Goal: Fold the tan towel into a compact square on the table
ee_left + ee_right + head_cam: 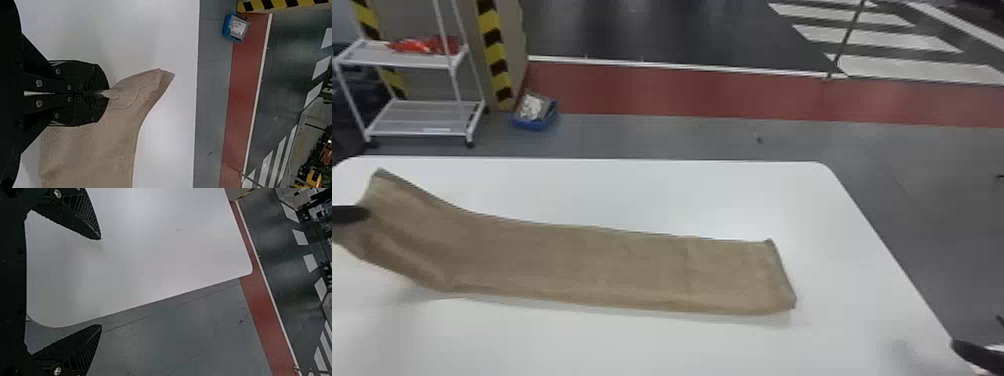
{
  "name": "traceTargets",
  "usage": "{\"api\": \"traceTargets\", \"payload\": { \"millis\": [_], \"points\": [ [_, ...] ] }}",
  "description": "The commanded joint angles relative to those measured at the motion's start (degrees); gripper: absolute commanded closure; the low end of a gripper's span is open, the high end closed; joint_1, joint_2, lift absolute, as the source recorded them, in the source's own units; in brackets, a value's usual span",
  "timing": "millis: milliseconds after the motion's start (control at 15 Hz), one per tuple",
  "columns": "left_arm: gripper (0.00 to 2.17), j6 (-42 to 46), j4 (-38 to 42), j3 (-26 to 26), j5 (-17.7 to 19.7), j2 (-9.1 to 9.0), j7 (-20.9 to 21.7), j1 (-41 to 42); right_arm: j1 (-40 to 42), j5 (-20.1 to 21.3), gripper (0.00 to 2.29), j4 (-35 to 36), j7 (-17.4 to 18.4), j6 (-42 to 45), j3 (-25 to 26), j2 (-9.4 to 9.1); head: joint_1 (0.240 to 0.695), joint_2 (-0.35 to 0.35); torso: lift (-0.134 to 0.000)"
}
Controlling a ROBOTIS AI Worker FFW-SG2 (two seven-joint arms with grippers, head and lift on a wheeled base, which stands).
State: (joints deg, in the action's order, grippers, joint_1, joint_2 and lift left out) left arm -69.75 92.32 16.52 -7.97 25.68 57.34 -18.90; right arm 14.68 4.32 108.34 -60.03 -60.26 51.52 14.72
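In the head view my left gripper (352, 214) is at the left edge, at the raised left end of the tan towel (572, 262). The rest of the towel lies as a long strip across the table to right of centre. The left wrist view has my left gripper (102, 93) shut on the edge of the towel (90, 152), its cloth pinched between the fingertips. My right gripper (977, 352) stands at the head view's lower right corner, away from the towel. Seen from its wrist, the right gripper (101, 282) is open with nothing between its fingers.
The white table (682, 195) has its right edge slanting down to the right gripper. Beyond its far edge, a white shelf cart (417, 117) and a blue bin (532, 120) stand on the floor.
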Motion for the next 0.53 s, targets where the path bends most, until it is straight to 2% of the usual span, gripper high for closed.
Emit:
{"api": "traceTargets", "payload": {
  "millis": [0, 200, 333, 467],
  "points": [
    [2.14, -7.7, 9.3, -0.2, 0.0, -3.97, 0.8, 2.0, 0.0, 0.0, 0.08, 0.0, -0.1, 0.0, 0.2, -0.04, 0.695, -0.172, -0.125],
    [2.14, -20.3, 21.8, -3.6, -0.6, -9.77, 0.6, 2.6, 0.2, -0.1, 0.08, 0.3, -0.2, 0.0, 0.6, -0.13, 0.695, -0.247, -0.125],
    [2.14, -20.3, 24.7, -8.0, -3.2, -13.2, -0.6, 1.8, 0.4, -0.3, 0.08, 0.3, -0.2, 0.0, 0.7, -0.22, 0.695, -0.335, -0.125],
    [2.14, -20.3, 24.9, -11.8, -5.7, -16.71, -1.6, -0.7, 0.5, -0.4, 0.08, 0.4, -0.2, 0.0, 0.9, -0.22, 0.695, -0.35, -0.125]
  ]
}}
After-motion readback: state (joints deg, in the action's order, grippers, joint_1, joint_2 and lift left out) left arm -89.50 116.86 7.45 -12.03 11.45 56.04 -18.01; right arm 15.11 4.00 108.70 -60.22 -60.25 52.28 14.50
